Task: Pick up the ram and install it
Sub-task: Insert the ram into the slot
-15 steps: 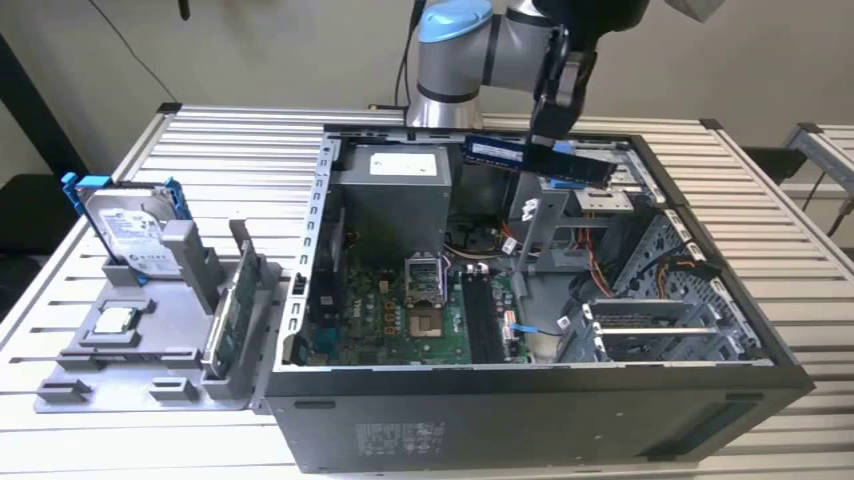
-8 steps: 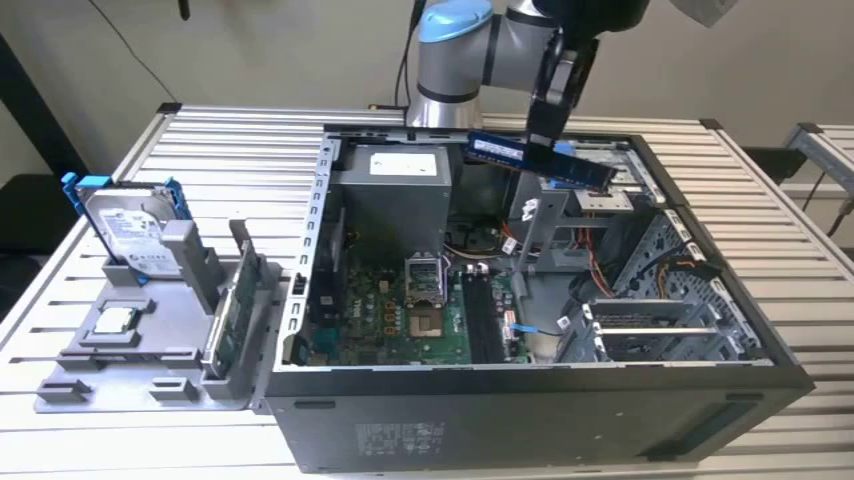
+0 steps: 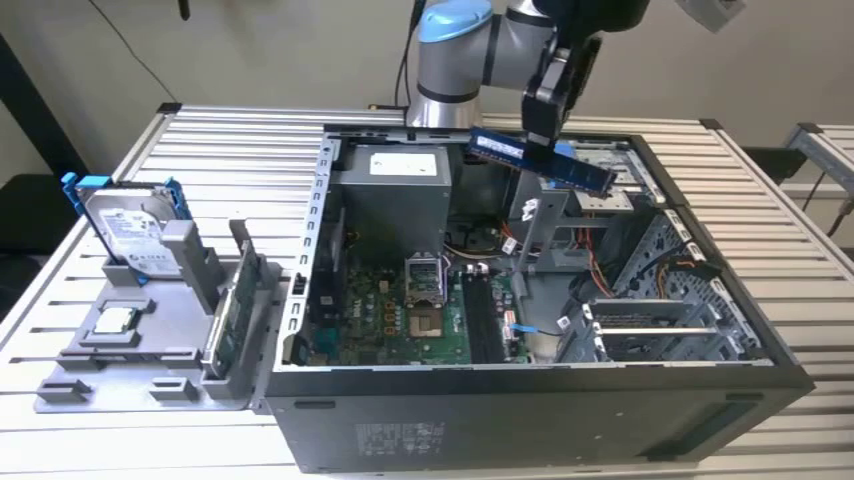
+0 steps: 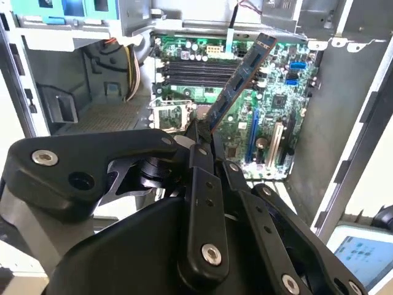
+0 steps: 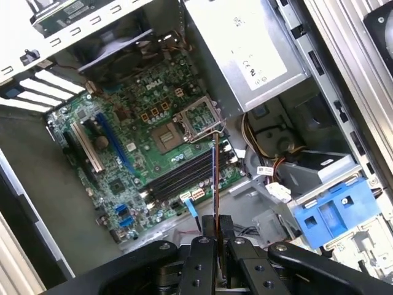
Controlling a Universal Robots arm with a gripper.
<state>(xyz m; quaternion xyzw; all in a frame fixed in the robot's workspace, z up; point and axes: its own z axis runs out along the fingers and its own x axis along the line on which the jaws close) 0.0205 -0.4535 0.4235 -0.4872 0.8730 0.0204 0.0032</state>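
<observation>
Since the ram (image 3: 585,174) was clear of any support and clamped in the hand (image 3: 541,140), the pick-up step read as done and the install step as in hand, not yet completed.

Ram: slim dark-blue strip, held in the air above the open computer case (image 3: 534,430), over its far half and well apart from the board below. In the exterior view it sat tilted, one end lower than the other. In the first wrist view the ram (image 5: 214,178) showed edge-on; in the second wrist view the ram (image 4: 242,74) ran out from the fingers towards the case interior.

Hand: closed on the ram, fingers pinching its two flat faces near one long edge, nothing else touched. Grip visible in both wrist views (hand (image 5: 215,228), hand (image 4: 199,132)).

Target, judged: the dark memory slots (image 5: 184,175) on the green motherboard (image 3: 387,320) at the bottom of the case, beside the open CPU socket (image 5: 167,136). All slots appeared unfilled.

Judgement on remaining work: the strip's free long edge needs to line up parallel with one slot, level, then a straight push down. Risks: tilt, cables inside the case.

Outside the case, on the slatted worktop (image 3: 747,200): grey holder (image 3: 147,350) with hard drive (image 3: 134,230).
</observation>
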